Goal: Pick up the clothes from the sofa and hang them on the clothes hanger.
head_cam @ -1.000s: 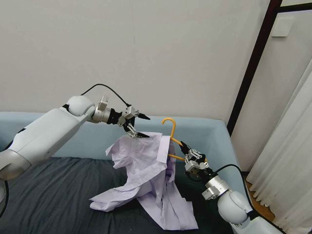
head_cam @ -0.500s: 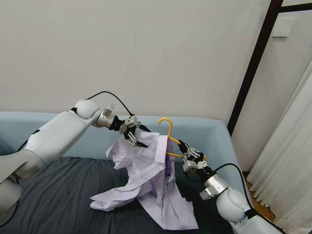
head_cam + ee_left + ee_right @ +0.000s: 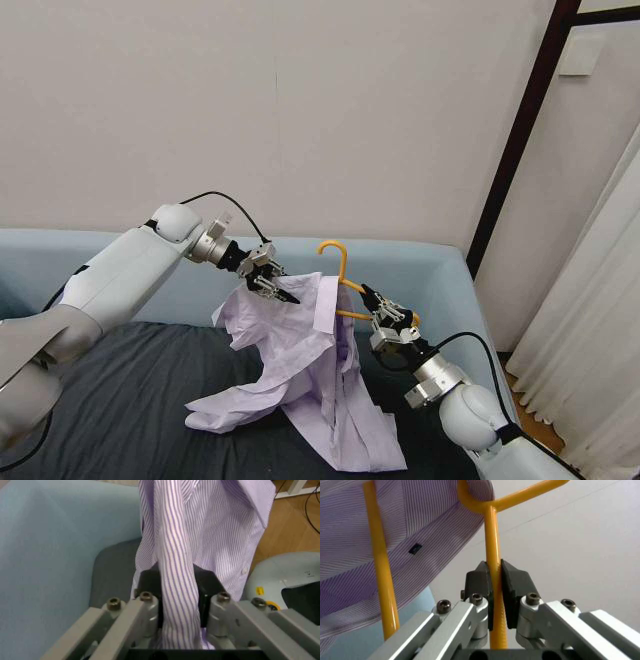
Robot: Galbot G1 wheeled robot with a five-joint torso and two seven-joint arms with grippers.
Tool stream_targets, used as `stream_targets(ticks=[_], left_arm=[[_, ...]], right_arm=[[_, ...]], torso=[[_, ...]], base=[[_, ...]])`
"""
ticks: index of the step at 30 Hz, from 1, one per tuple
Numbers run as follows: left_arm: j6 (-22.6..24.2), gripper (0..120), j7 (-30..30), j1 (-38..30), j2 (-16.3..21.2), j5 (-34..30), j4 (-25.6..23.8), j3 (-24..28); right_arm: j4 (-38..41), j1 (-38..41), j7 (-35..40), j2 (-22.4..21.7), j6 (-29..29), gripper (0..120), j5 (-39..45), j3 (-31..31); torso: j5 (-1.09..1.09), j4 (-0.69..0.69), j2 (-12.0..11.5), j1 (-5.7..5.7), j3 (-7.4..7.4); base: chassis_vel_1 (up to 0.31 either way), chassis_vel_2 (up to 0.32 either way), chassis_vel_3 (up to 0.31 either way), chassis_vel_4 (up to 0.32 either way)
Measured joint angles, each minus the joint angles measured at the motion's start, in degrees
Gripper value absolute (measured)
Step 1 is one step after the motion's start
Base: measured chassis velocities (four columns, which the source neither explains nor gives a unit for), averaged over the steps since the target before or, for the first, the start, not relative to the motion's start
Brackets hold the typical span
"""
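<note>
A lilac striped shirt (image 3: 300,370) hangs partly over a yellow hanger (image 3: 338,268) above the sofa, its lower part lying on the dark seat. My left gripper (image 3: 272,286) is shut on a fold of the shirt (image 3: 175,588) at its upper left, near the collar. My right gripper (image 3: 385,320) is shut on the hanger's arm (image 3: 492,592), holding it up at the shirt's right side. The hanger's hook sticks up above the collar; the other hanger arm is hidden inside the shirt.
The sofa has a pale blue back (image 3: 430,270) and a dark grey seat (image 3: 110,400). A plain white wall stands behind it. A dark door frame (image 3: 515,140) and white curtain (image 3: 590,330) are at the right.
My left gripper has come down from open above the shirt to shut on its upper fold. The hanger has shifted slightly left and up with the right gripper.
</note>
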Motion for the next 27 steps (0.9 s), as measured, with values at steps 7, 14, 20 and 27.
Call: stream_targets(ticks=[7, 14, 20, 27], left_arm=[[0.1, 3, 0.5, 0.2, 0.3, 0.0, -0.3, -0.2], [1.1, 3, 0.6, 0.7, 0.4, -0.6, 0.0, -1.0], [1.6, 3, -0.3, 1.3, -0.5, -1.4, 1.2, -1.9], [1.6, 2, -1.4, 2.1, -1.3, -1.7, 3.1, -3.1]], right_arm=[[0.1, -0.1, 0.4, -0.3, 0.0, 5, 0.9, 0.0], [1.3, -1.0, -1.3, -1.9, -0.1, 24, 10.0, -0.8], [3.8, -3.6, -4.5, -3.3, 3.6, 47, 24.8, -0.6], [6.8, -7.7, -3.7, -4.2, 7.0, 69, 29.7, 0.1]], torso=[[0.00, 0.01, 0.0, 0.00, 0.00], [0.00, 0.02, 0.0, 0.00, 0.00], [0.01, 0.00, 0.0, 0.00, 0.00], [0.00, 0.00, 0.0, 0.00, 0.00]], base=[[0.000, 0.000, 0.000, 0.000], [0.000, 0.000, 0.000, 0.000], [0.000, 0.000, 0.000, 0.000], [0.000, 0.000, 0.000, 0.000]])
